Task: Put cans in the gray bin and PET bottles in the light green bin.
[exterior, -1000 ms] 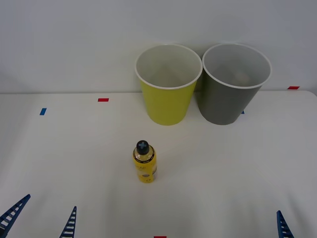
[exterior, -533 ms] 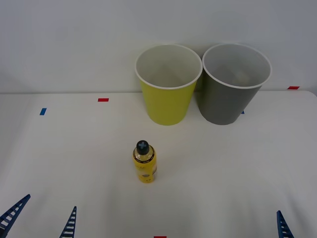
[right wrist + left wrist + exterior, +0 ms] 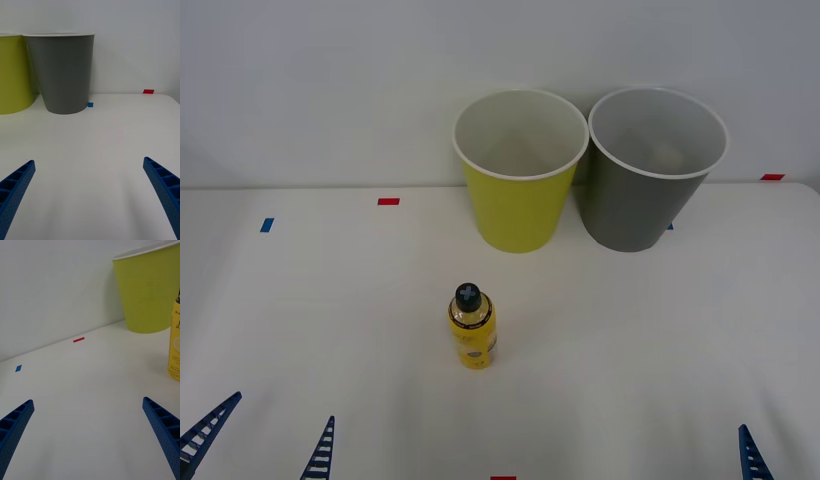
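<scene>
The PET bottle is stood upright mid-counter, well short of the light green bin and gray bin. Left tool and right tool are held spread, empty, near the counter's front edge.

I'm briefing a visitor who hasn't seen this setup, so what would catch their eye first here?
Two big round bins standing side by side at the table's far edge against the wall: the light green bin on the left, the gray bin on the right. Then the small PET bottle, upright and alone mid-table, nearer than the green bin. Both open grippers, left gripper and right gripper, wait at the near edge.
</scene>
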